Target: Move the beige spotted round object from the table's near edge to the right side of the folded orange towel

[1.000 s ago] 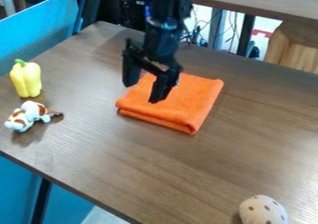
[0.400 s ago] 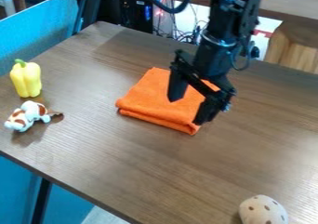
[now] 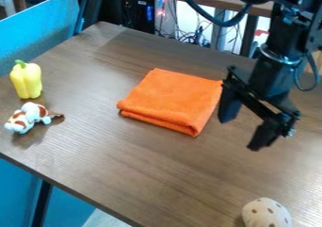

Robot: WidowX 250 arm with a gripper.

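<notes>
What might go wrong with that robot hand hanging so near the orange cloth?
The open gripper hangs just beside the folded orange cloth, so a low sideways swing might snag or unfold it. The spotted rounded object sits close to the front of the table, so a bump could perhaps send it rolling off.

the orange cloth (image 3: 173, 99) lies folded in a flat squarish pad on the table (image 3: 132, 165).

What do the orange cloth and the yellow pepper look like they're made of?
The orange cloth seems a soft, matte, fuzzy fabric, maybe microfiber or terry, going by its nap and thick rounded folds. The yellow pepper looks like smooth, slightly glossy plastic, though a real one isn't ruled out.
</notes>
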